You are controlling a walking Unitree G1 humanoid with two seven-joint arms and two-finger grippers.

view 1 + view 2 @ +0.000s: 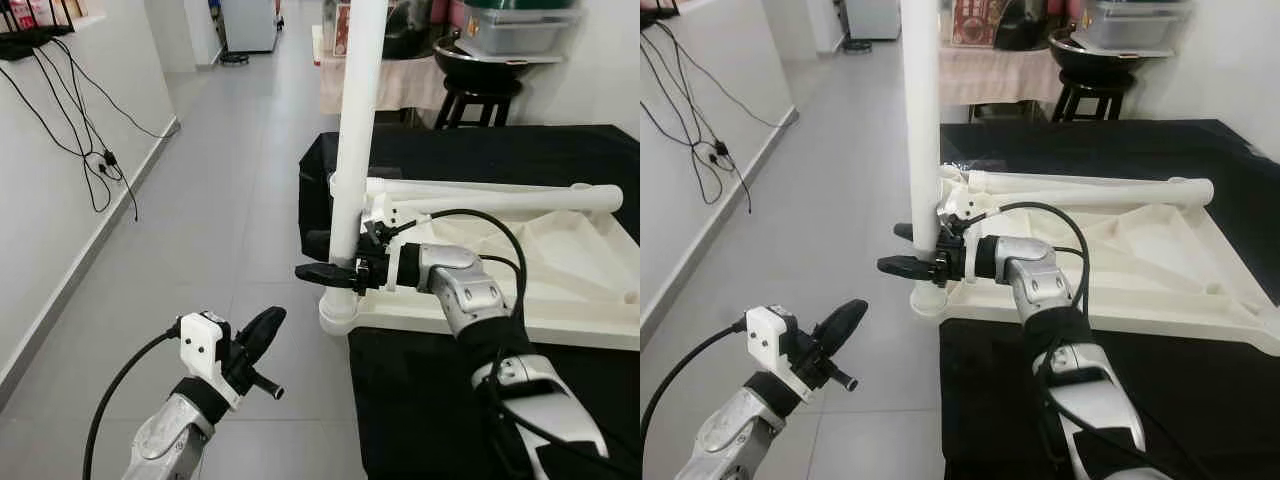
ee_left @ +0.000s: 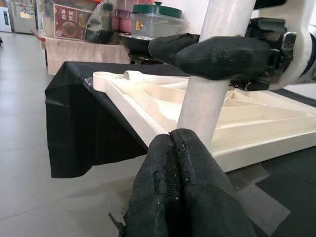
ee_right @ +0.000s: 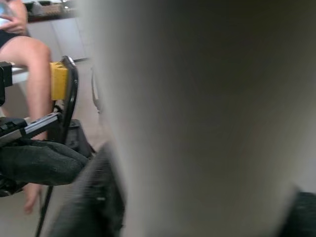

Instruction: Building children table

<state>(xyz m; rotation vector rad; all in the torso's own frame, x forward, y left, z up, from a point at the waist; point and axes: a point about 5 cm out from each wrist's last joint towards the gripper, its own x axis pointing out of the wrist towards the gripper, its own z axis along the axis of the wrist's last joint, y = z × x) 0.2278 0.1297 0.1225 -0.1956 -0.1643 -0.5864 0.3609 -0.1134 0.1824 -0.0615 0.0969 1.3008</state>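
Note:
A white child's tabletop (image 1: 560, 285) lies upside down on a black cloth (image 1: 480, 150). One white leg (image 1: 358, 120) stands upright in its near left corner socket (image 1: 338, 312). My right gripper (image 1: 335, 268) is shut on this leg low down, one finger in front and one behind. The leg (image 3: 197, 118) is close up in the right wrist view. A second white leg (image 1: 500, 198) lies along the tabletop's far edge. My left gripper (image 1: 262, 335) is shut on nothing, over the floor, lower and to the left of the corner. Its fingertips (image 2: 170, 143) point at the upright leg (image 2: 207, 98).
Grey tiled floor (image 1: 230, 200) stretches to the left, bounded by a white wall with hanging cables (image 1: 90, 150). At the back stand a black stool with a wok (image 1: 480, 90) and a cloth-covered table (image 1: 385, 85). A person's leg (image 3: 34, 74) and a chair are in the right wrist view.

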